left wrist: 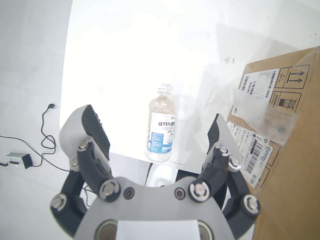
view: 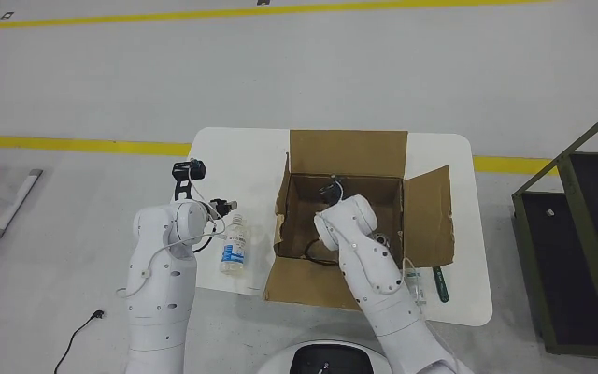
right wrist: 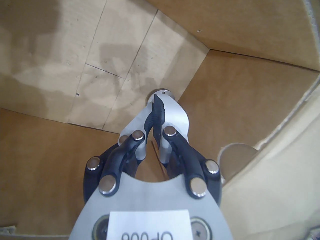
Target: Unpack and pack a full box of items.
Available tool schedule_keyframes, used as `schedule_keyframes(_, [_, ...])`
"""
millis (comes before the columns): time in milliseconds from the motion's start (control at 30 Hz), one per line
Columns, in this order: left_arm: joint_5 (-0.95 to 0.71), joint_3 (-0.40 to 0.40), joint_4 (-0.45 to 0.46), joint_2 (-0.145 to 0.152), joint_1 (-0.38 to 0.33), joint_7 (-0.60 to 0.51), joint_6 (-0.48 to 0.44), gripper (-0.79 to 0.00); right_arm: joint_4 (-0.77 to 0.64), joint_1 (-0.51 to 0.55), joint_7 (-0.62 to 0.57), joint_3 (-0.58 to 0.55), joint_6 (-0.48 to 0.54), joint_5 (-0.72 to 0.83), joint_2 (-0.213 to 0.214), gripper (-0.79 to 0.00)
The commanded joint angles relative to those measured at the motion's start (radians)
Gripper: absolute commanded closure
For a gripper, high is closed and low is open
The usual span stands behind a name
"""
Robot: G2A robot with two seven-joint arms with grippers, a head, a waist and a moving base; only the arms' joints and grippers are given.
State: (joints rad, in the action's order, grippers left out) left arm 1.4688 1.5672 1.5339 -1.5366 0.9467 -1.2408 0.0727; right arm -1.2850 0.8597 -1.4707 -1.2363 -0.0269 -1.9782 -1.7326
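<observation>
While the right gripper [right wrist: 157, 111] sits in the cardboard box [view: 308, 276], fingers pressed together, the left gripper [left wrist: 152, 119] hangs spread above the plastic bottle [left wrist: 161, 136]. Likely light, slippery; grasp its labelled middle.

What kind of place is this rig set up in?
Likely a warehouse or industrial test hall: a bare grey floor marked with yellow lines, a white table carrying an open cardboard box, and a dark metal rack beside it.
</observation>
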Motion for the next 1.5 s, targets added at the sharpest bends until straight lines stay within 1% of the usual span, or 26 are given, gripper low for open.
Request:
schedule_keyframes(0, [0.0,0.0,0.0,0.0,0.0,0.0,0.0,-0.785,-0.052,0.029,0.039,-0.044,-0.014,0.039,0.005,0.0])
schedule_keyframes(100, [0.0,0.0,0.0,0.0,0.0,0.0,0.0,-0.785,-0.136,0.077,0.092,-0.106,-0.021,0.114,0.011,0.0])
schedule_keyframes(200, [0.0,0.0,0.0,0.0,0.0,0.0,0.0,-0.785,-0.213,0.121,0.155,-0.154,-0.004,0.201,0.016,0.0])
schedule_keyframes(267, [-0.021,-0.007,0.014,0.0,0.016,0.025,-0.016,-0.785,-0.254,0.146,0.182,-0.172,0.007,0.224,0.02,0.0])
schedule_keyframes(333, [-0.047,-0.019,0.054,0.001,0.03,0.026,-0.043,-0.785,-0.287,0.166,0.202,-0.18,0.02,0.233,0.024,0.0])
schedule_keyframes(433, [-0.107,-0.034,0.129,0.004,0.059,0.016,-0.11,-0.785,-0.325,0.198,0.247,-0.192,0.036,0.269,0.027,0.0])
schedule_keyframes(500, [-0.152,-0.04,0.186,0.007,0.081,0.016,-0.168,-0.785,-0.342,0.217,0.288,-0.206,0.055,0.307,0.03,0.0])
schedule_keyframes(600, [-0.216,-0.041,0.258,0.012,0.112,-0.005,-0.226,-0.785,-0.37,0.249,0.351,-0.23,0.084,0.371,0.035,0.0])
schedule_keyframes(767, [-0.216,-0.041,0.258,0.012,0.112,-0.005,-0.226,-0.785,-0.398,0.291,0.425,-0.267,0.119,0.47,0.044,0.0])
schedule_keyframes(867, [-0.216,-0.041,0.258,0.012,0.112,-0.005,-0.226,-0.785,-0.394,0.293,0.438,-0.265,0.135,0.482,0.049,0.0])
schedule_keyframes(900, [-0.213,-0.041,0.259,0.013,0.114,0.004,-0.229,-0.785,-0.393,0.293,0.443,-0.26,0.134,0.483,0.05,0.0])
schedule_keyframes(933, [-0.201,-0.045,0.264,0.015,0.124,0.038,-0.24,-0.785,-0.391,0.293,0.445,-0.255,0.13,0.484,0.051,0.0])
schedule_keyframes(967, [-0.213,-0.052,0.275,0.016,0.136,0.064,-0.262,-0.785,-0.39,0.294,0.448,-0.25,0.129,0.483,0.052,0.0])
schedule_keyframes(1033, [-0.252,-0.058,0.307,0.019,0.155,0.081,-0.304,-0.785,-0.389,0.297,0.451,-0.243,0.127,0.478,0.054,0.0])
schedule_keyframes(1133, [-0.355,-0.066,0.349,0.025,0.179,0.072,-0.382,-0.785,-0.393,0.303,0.438,-0.237,0.118,0.448,0.059,0.0])
schedule_keyframes(1233, [-0.435,-0.051,0.352,0.034,0.176,0.046,-0.439,-0.785,-0.398,0.309,0.432,-0.23,0.109,0.435,0.063,0.0])
schedule_keyframes(1300, [-0.428,-0.046,0.352,0.041,0.168,0.05,-0.466,-0.785,-0.398,0.312,0.427,-0.229,0.106,0.43,0.066,0.0])
schedule_keyframes(1400, [-0.381,-0.055,0.361,0.046,0.17,0.097,-0.433,-0.785,-0.397,0.312,0.42,-0.225,0.1,0.429,0.069,0.0])
schedule_keyframes(1467, [-0.403,-0.063,0.365,0.048,0.17,0.089,-0.423,-0.785,-0.395,0.312,0.416,-0.222,0.1,0.425,0.072,0.0])
